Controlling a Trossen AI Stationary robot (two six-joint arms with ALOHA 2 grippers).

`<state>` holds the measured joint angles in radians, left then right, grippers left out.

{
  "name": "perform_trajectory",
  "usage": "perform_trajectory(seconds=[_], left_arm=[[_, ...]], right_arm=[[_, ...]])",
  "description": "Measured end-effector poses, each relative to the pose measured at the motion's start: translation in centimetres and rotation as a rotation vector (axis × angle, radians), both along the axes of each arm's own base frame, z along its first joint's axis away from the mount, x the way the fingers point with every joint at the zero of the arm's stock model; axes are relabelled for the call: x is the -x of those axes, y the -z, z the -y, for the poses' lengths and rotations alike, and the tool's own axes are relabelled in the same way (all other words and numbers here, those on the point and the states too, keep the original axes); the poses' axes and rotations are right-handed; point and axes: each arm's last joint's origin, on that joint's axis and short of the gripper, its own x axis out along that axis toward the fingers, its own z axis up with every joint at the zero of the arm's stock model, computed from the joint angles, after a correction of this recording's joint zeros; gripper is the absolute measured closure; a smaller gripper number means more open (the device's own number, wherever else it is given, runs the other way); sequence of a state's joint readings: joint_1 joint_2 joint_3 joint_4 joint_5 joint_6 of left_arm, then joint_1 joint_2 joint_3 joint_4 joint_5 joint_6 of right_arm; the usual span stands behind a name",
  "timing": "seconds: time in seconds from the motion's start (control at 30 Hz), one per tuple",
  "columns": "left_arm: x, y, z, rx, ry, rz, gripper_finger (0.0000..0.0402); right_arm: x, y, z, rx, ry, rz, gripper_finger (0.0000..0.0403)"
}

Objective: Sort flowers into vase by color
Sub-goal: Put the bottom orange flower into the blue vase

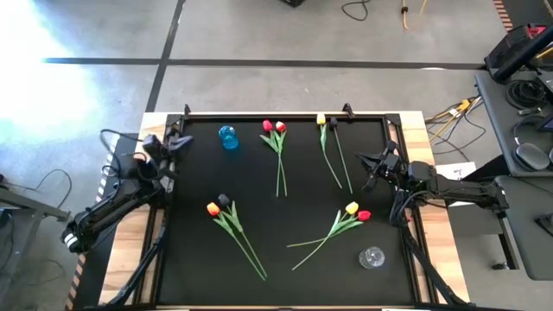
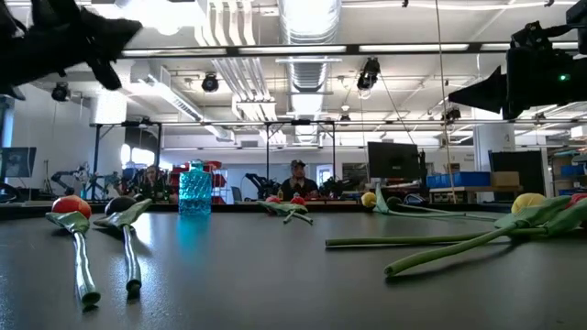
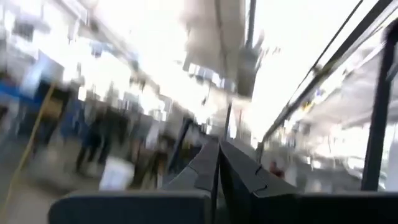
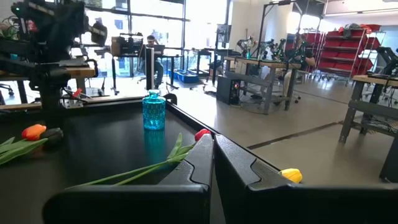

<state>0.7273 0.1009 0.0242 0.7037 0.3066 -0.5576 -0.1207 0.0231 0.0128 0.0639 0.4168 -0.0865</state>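
Left gripper [image 1: 179, 142]: positioned at the left edge of the black table [image 1: 190, 259], upper-left area of the high view. Its fingers [image 3: 236, 180] are pressed together in the left wrist view and hold nothing.

Blue vase [image 1: 228, 137]: stands upright in the upper-left part of the table, just right of the left gripper and apart from it.

Flowers, left to right in the high view:
- An orange and a dark tulip pair [image 1: 220, 207] lies left of centre, stems running toward the lower right.
- Two red tulips [image 1: 274, 128] lie at upper centre, stems pointing down the frame.
- A yellow tulip [image 1: 321, 120] lies at upper right of centre with a second stem beside it.
- A yellow and a red tulip [image 1: 356, 211] lie at lower right, stems running lower left.

Clear vase [image 1: 371, 257]: lower right of the table.

Right gripper [image 1: 370, 164]: at the right edge of the table, fingers [image 4: 239, 171] closed together, empty.
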Motion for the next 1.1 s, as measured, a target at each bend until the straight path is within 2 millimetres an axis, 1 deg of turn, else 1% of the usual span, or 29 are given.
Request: perform_trajectory(seconds=[0.07,0.13,0.23,0.33,0.43,0.53,0.6,0.73,0.8,0.9,1.0,1.1], left_arm=[[0.3,-0.9,0.2,-0.036,-0.007,0.037,0.0402],[0.4,-2.0,0.5,-0.049,0.029,0.008,0.0402],[-0.1,-3.4,0.3,0.069,0.126,-0.111,0.0402],[-0.8,-4.9,0.0,0.148,0.166,-0.217,0.0402],[-1.8,-6.4,-0.7,0.171,0.169,-0.3,0.0402],[-3.1,-7.9,-1.0,0.1,0.171,-0.364,0.0402],[-4.0,-8.9,-1.0,0.042,0.149,-0.4,0.0402],[-5.9,-10.2,-0.6,0.015,0.082,-0.515,0.0402],[-7.1,-10.4,0.0,0.009,0.093,-0.579,0.0402],[-9.1,-10.0,1.6,-0.023,0.106,-0.657,0.0402],[-10.7,-8.1,3.7,-0.046,0.038,-0.773,0.0402],[-11.8,-5.7,5.9,-0.055,0.029,-0.807,0.0402]], right_arm=[[0.0,0.0,0.0,0.0,0.0,0.001,0.0394],[0.0,0.0,0.0,0.0,0.0,0.0,0.0394],[0.0,0.0,0.0,0.0,0.0,0.001,0.0394],[0.0,0.0,0.0,0.0,0.0,0.001,0.0394],[0.0,0.0,0.0,0.0,0.0,0.0,0.0394],[0.0,0.0,0.0,0.0,0.0,0.001,0.0394],[0.0,0.0,0.0,0.0,0.0,0.0,0.0394],[0.0,0.0,0.0,0.0,0.0,0.001,0.0394],[0.0,0.0,0.0,0.0,0.0,0.0,0.0394],[0.0,0.0,0.0,0.0,0.0,0.0,0.0394],[0.0,0.0,0.0,0.0,0.0,0.0,0.0394],[0.0,0.0,0.0,0.0,0.0,0.001,0.0394]])
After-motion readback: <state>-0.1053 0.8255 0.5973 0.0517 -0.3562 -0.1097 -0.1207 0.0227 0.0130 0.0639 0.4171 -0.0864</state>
